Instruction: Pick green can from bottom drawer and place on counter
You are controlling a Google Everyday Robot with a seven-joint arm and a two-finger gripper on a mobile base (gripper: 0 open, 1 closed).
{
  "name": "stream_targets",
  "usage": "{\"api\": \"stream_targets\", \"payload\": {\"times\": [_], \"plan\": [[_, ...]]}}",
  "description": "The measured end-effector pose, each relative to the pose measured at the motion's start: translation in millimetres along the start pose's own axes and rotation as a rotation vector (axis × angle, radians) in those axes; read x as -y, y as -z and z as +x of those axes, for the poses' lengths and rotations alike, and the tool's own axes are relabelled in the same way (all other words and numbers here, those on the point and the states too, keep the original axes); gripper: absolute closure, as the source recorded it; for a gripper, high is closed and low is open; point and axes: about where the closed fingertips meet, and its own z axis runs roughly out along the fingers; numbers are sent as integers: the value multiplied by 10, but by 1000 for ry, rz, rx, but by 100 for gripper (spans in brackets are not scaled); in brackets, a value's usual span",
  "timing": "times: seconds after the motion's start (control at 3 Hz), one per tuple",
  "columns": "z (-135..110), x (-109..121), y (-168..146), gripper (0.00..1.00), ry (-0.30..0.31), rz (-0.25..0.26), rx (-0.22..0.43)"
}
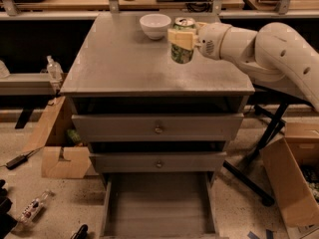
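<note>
The green can (182,54) is green-and-white patterned with a silver top. My gripper (182,38) is shut on the green can and holds it upright over the right rear part of the counter (129,66), just right of the white bowl. I cannot tell whether the can's base touches the counter. My white arm reaches in from the right. The bottom drawer (158,203) stands pulled out at the foot of the cabinet, with a bare grey floor.
A white bowl (155,25) sits at the back of the counter. Two shut drawers with round knobs (158,129) lie below it. Cardboard boxes stand left (62,156) and right (294,180). A clear bottle (34,206) lies on the floor. A wooden bench with cables runs behind.
</note>
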Motion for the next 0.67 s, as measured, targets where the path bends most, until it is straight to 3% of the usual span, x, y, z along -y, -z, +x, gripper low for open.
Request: {"api": "stream_targets", "payload": {"times": [0.33,0.67], "plan": [[567,431,83,100,-87,42,1],[641,425,44,81,-97,36,-3]]}}
